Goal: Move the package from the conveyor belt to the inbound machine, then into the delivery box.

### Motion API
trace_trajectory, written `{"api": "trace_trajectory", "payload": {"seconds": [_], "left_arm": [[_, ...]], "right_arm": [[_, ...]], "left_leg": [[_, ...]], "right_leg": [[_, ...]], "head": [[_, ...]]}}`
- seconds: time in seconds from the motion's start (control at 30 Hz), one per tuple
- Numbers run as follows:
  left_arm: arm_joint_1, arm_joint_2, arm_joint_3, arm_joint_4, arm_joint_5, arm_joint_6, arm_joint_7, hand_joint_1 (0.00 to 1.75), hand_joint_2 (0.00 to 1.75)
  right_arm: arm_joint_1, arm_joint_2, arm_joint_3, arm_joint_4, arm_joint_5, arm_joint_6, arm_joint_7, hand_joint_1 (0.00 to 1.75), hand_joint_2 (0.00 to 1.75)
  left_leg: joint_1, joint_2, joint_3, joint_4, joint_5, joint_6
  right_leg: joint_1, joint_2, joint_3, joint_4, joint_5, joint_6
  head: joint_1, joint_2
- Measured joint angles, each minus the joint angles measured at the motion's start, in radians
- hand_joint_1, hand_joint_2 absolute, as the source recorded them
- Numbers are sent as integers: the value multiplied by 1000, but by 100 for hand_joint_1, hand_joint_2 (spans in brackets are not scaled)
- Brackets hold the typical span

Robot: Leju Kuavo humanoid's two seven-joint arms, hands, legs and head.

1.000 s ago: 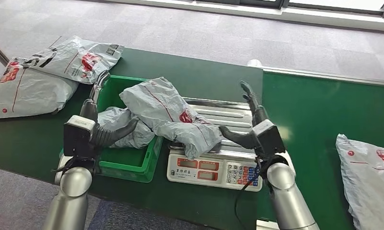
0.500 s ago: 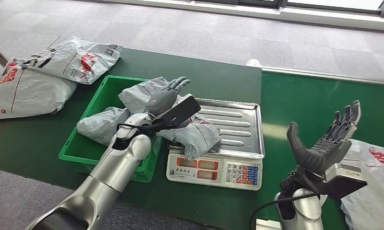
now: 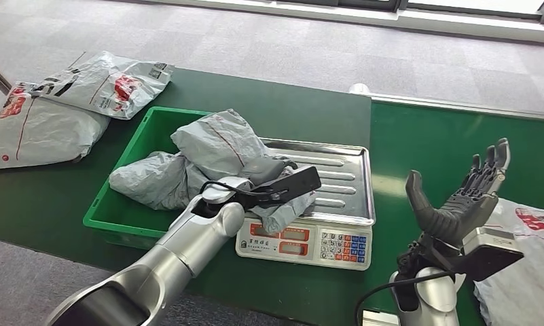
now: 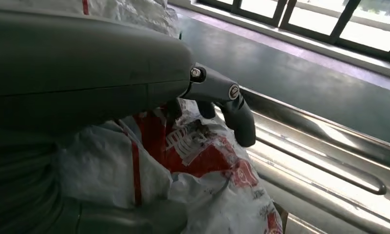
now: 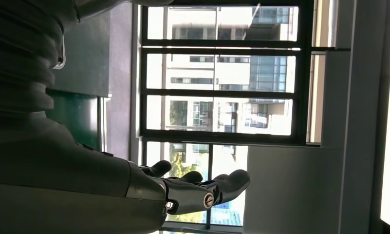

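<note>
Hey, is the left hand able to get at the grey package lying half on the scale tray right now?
Probably yes. The left hand already rests on top of the grey package where it drapes from the green bin onto the scale tray, and nothing lies between them.

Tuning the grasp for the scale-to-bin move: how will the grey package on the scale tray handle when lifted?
Probably floppy: the grey package is crumpled and drapes from the scale tray over the green bin edge. Glossy plastic film, so likely slippery under the left hand. It may sag and snag the rim.
</note>
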Motion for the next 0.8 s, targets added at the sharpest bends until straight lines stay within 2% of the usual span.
{"api": "trace_trajectory", "payload": {"seconds": [0.33, 0.8], "left_arm": [[-33, -4, -47, 78, 17, -53, 32, 175, 175], [-49, 19, -19, 77, 73, -3, -12, 175, 175]], "right_arm": [[0, 25, -4, 0, 31, 11, 14, 0, 175], [5, 30, -23, 0, 32, 10, 14, 0, 175]], "left_leg": [[0, 0, 0, 0, 0, 0], [0, 0, 0, 0, 0, 0]], "right_leg": [[0, 0, 0, 0, 0, 0], [0, 0, 0, 0, 0, 0]], "head": [[0, 0], [0, 0]]}}
